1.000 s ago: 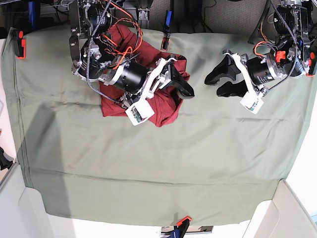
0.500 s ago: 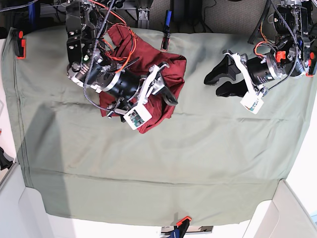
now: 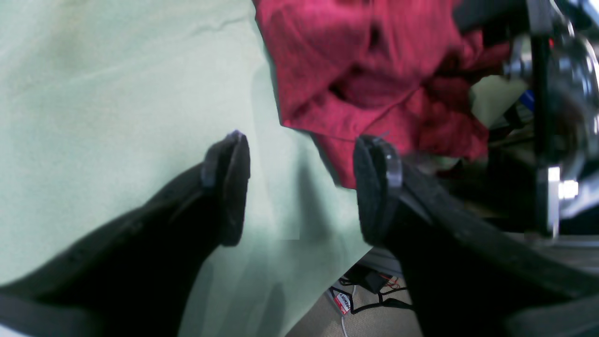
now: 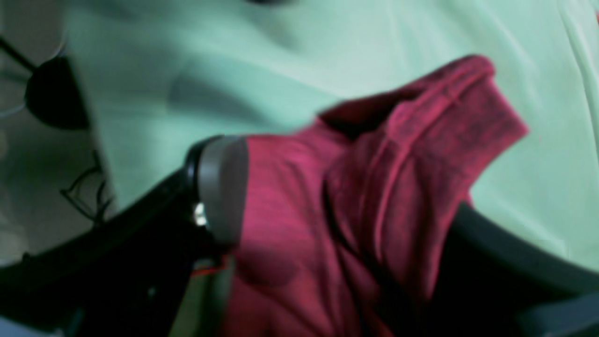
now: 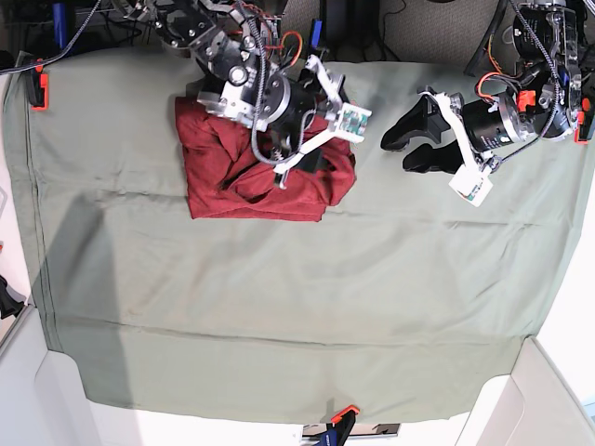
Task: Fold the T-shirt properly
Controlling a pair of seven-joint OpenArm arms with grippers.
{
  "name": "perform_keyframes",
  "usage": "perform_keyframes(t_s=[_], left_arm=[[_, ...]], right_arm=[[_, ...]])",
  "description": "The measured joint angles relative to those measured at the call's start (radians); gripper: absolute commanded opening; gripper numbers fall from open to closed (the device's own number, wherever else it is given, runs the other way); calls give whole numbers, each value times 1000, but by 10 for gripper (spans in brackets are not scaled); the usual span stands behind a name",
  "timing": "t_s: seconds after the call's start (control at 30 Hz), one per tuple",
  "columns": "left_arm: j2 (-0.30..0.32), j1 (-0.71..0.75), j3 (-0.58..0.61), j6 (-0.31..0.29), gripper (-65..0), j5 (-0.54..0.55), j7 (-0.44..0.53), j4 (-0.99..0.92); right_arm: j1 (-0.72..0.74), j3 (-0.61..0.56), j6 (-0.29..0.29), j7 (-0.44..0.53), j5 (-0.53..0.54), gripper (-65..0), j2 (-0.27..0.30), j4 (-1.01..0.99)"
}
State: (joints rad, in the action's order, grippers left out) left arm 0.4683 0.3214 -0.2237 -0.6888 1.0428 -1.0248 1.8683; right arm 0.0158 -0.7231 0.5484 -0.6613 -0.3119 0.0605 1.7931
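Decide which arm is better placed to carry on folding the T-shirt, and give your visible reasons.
Right. Its claw is open with T-shirt fabric between its fingers; the left claw hangs open beside the shirt, over bare cloth.

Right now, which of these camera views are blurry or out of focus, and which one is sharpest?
Right wrist view: soft all over, the T-shirt and the right pincer both smeared. Left wrist view: the left pincer is fairly crisp, but the arm hardware at the right edge is blurred. Base view: sharpest, with uneven light on the table cloth.
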Motion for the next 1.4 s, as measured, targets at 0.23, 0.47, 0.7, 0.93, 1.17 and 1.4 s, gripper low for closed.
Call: perform_keyframes(t_s=[0.23,0.47,0.7,0.93,1.17,1.4], left_arm=[[0,0,0,0,-270,0,0,0],[0,0,0,0,-270,2,0,0],[0,0,0,0,-270,2,0,0],[0,0,0,0,-270,2,0,0],[0,0,0,0,-270,1,0,0],[0,0,0,0,-270,2,0,0]], right_arm=[[21,-26,-2,4,-50,-279,9,0],[54,-24,-77,-14,-100,-279,26,0],[49,-27,-191,-85,-116,-279,26,11],[50,-26,-255,-87,-124,-279,26,97],[48,43,-307,-88,-116,-279,26,105],[48,119,-312,-100,24,-279,26,106]])
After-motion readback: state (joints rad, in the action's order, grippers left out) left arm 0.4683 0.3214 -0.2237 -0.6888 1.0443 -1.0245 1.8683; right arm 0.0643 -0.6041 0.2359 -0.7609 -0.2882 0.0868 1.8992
